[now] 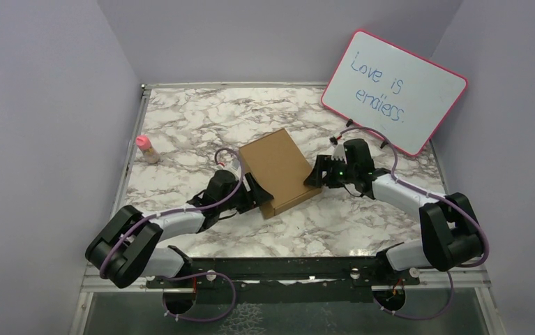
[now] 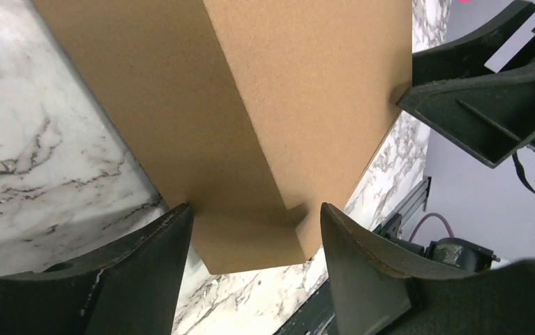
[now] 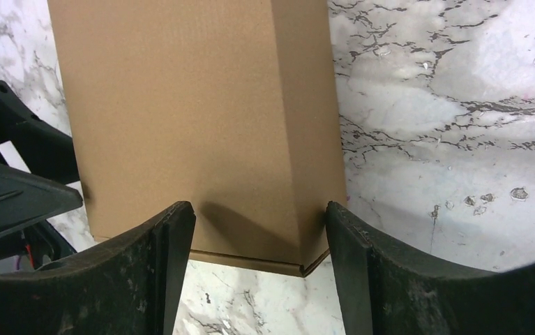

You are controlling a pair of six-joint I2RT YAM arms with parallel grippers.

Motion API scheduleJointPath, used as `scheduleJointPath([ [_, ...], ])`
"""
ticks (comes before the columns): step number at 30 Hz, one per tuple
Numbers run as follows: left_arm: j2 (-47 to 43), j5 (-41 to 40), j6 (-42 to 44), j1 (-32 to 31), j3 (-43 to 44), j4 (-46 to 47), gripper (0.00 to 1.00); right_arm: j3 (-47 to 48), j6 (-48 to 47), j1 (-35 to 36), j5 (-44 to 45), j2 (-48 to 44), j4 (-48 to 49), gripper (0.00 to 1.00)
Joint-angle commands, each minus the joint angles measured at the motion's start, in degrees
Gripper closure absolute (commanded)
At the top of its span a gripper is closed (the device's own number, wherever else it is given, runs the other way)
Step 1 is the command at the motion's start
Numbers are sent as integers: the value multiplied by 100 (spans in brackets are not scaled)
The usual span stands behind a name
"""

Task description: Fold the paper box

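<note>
The paper box (image 1: 278,171) is a closed brown cardboard box in the middle of the marble table, lying roughly flat. My left gripper (image 1: 259,192) is at its near left corner. In the left wrist view the box corner (image 2: 250,105) lies between the wide-apart fingers of that gripper (image 2: 254,209), one fingertip (image 2: 181,216) against the cardboard. My right gripper (image 1: 317,174) is at the box's right edge. In the right wrist view this gripper (image 3: 259,208) straddles a corner of the box (image 3: 194,105), jaws wide.
A pink-framed whiteboard (image 1: 395,91) leans against the back right wall. A small pink-capped bottle (image 1: 147,149) stands by the left metal rail (image 1: 135,146). Purple walls close in on three sides. The right gripper's fingers (image 2: 473,105) show across the box in the left wrist view.
</note>
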Motion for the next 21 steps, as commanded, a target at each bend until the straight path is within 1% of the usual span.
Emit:
scheduleJointPath([
  [1,175,-368,-23,-25,371,475,32,-137,284,-5,-540,11,486,27],
  [6,574,-418,115,-25,772,627,32,-240,625,13,-793,170,1009,29],
  [11,893,-533,154,21,1019,865,32,-293,999,175,-812,368,1606,29],
  [17,928,-876,237,173,1158,1177,32,-200,1339,341,-708,640,2078,30],
  [21,938,-879,332,367,1179,1227,32,-175,1459,351,-488,767,2186,30],
])
